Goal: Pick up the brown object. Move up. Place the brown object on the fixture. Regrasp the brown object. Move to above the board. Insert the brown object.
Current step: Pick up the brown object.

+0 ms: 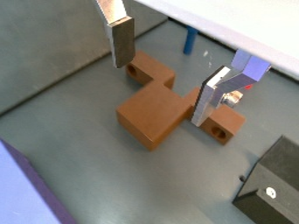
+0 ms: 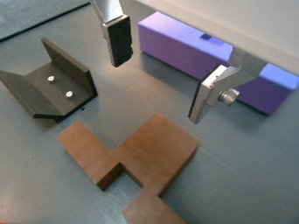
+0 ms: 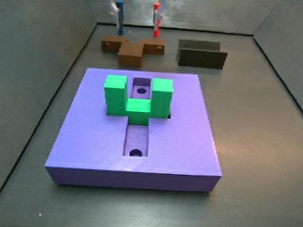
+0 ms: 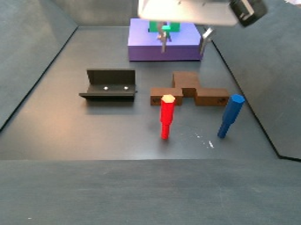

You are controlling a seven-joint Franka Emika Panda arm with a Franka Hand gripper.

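Claw (image 2: 158, 77) hangs wide open and empty above the brown piece (image 2: 135, 157), which lies flat on the floor beside the fixture (image 2: 52, 83).

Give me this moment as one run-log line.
phase: pre-grasp | gripper: above brown object, jaws open, empty | brown object: on floor | fixture: empty | board: green block on it
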